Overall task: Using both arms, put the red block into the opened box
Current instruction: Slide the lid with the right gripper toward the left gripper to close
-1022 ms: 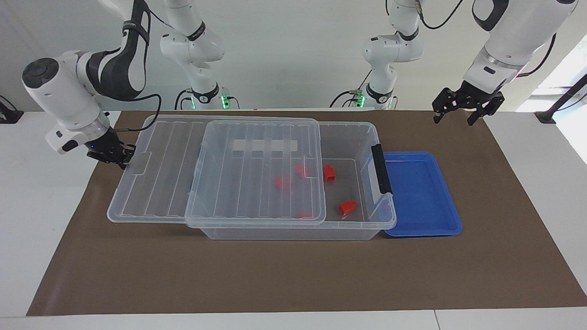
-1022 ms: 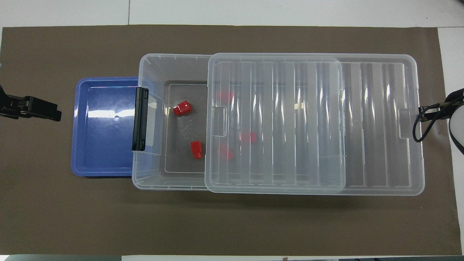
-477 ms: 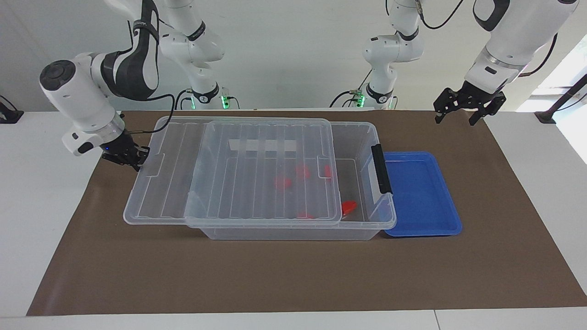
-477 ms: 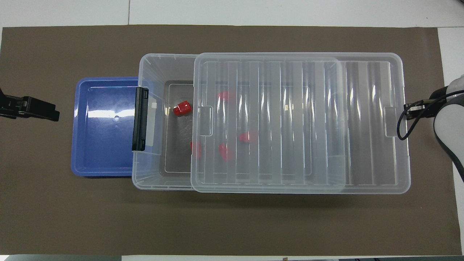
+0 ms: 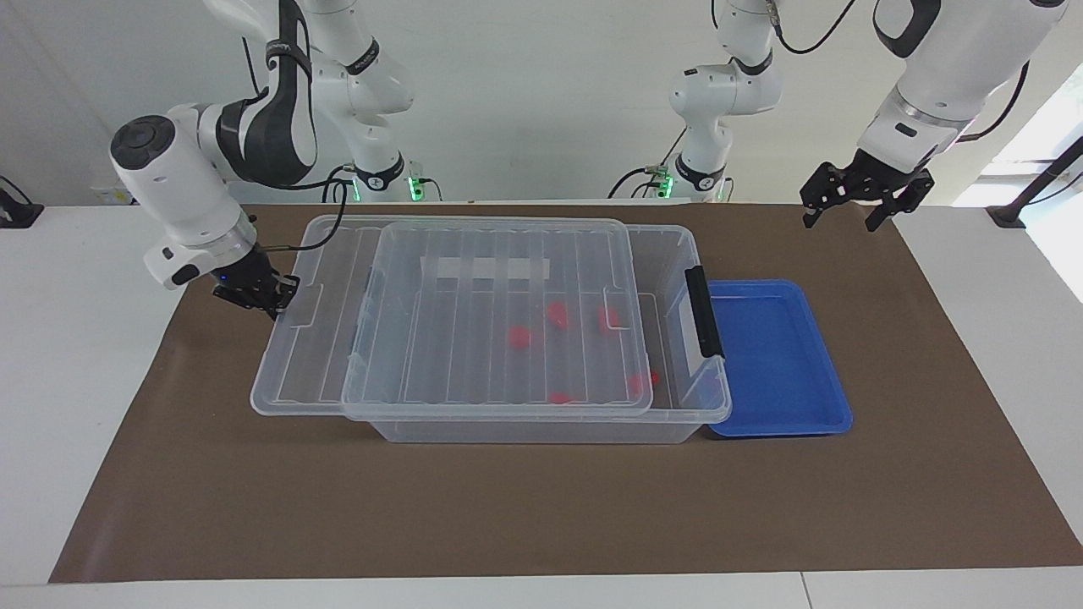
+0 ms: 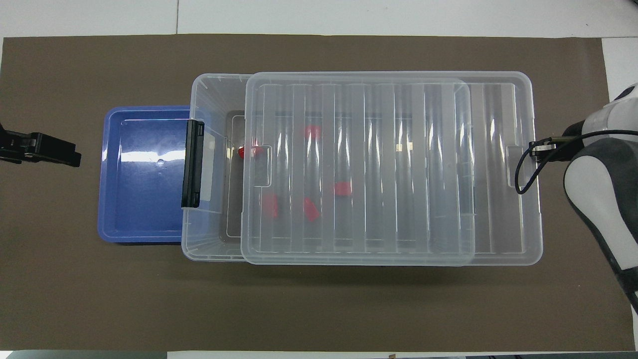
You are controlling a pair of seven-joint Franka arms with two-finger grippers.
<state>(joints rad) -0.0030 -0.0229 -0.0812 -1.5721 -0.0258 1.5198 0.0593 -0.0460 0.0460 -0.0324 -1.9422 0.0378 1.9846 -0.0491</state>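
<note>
The box [image 5: 541,419] is set lengthwise on the brown mat [image 5: 541,507], with its ribbed clear lid [image 5: 457,338] laid across most of its top and overhanging the end toward the right arm. A narrow strip of the box is left uncovered at the end with the black latch bar [image 5: 703,311]. Several red blocks are seen lying on the box floor: one red block [image 6: 243,151] is half covered by the lid's edge, and the others [image 5: 518,337] are seen blurred through the lid. A blue tray [image 5: 778,359] is placed against the latch end of the box. The right gripper [image 5: 272,302] is held low at the overhanging end of the lid, its fingertips closed together and set against the lid's rim beside the small tab; whether the rim is pinched between them cannot be told. The left gripper [image 5: 849,216] is held up in the air over the mat's edge at the left arm's end, well apart from the tray and box, with its fingers spread wide and nothing between them.
</note>
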